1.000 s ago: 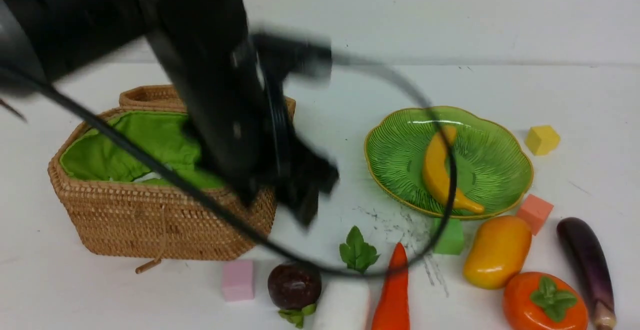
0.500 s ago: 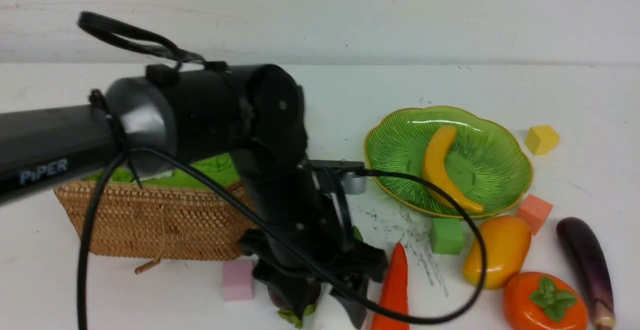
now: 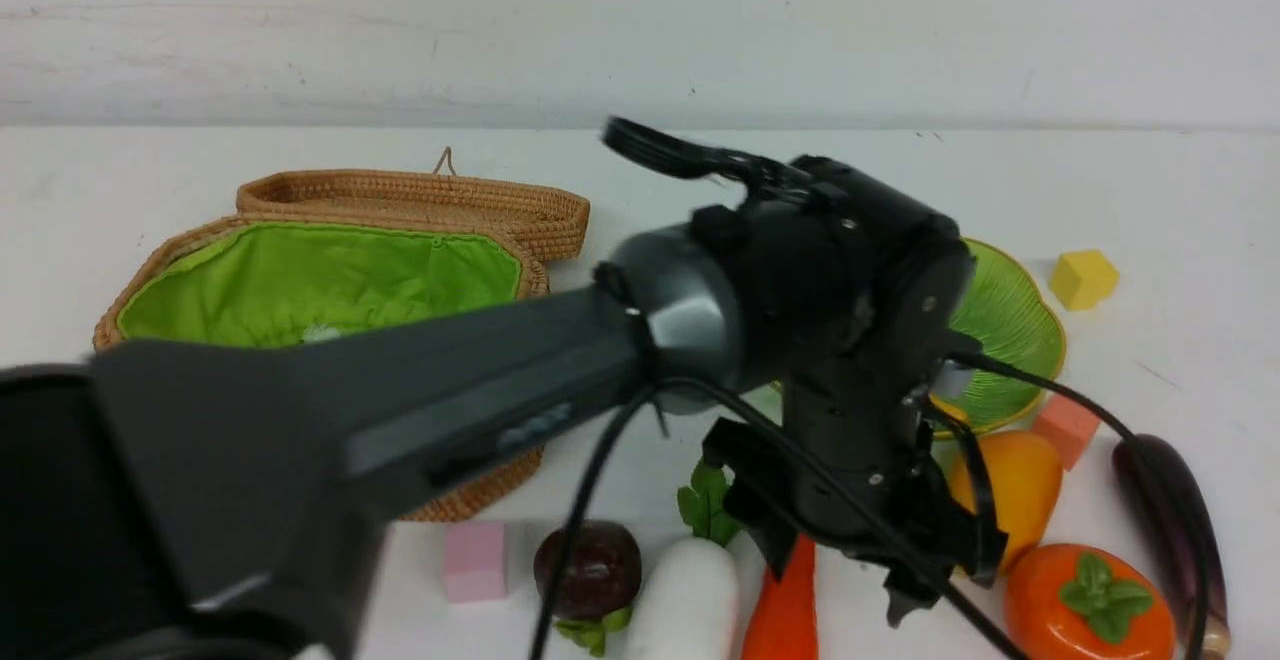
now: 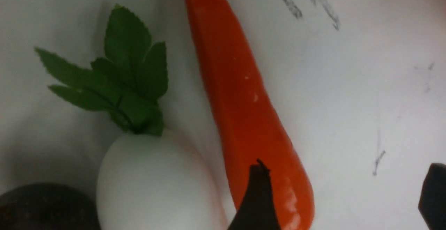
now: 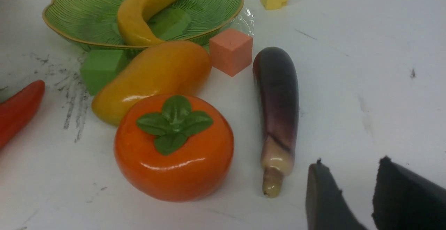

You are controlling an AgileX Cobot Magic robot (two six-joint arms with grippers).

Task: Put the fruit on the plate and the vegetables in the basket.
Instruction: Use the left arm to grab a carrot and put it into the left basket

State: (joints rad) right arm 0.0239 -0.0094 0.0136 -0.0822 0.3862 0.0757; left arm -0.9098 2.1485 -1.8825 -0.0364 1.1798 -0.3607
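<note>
Just swung off the tan woven rattan basket (image 3: 170, 250), the left gripper (image 4: 345, 177) poises wide-apart jaws, 1 above the long red-orange pointed pepper (image 4: 244, 94), probably the next vegetable (right gripper (image 5: 352, 165) slightly parted, empty).

Nothing legible; the label (image 3: 530, 430) on the left arm (image 3: 420, 390) is blurred.

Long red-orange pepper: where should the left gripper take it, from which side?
Probably mid-body of the long red-orange pointed pepper, left gripper straight from above, fingers across its narrow width. It lies flat; the white leafy-topped radish crowds its thick end, while the middle has bare table on both sides.
</note>
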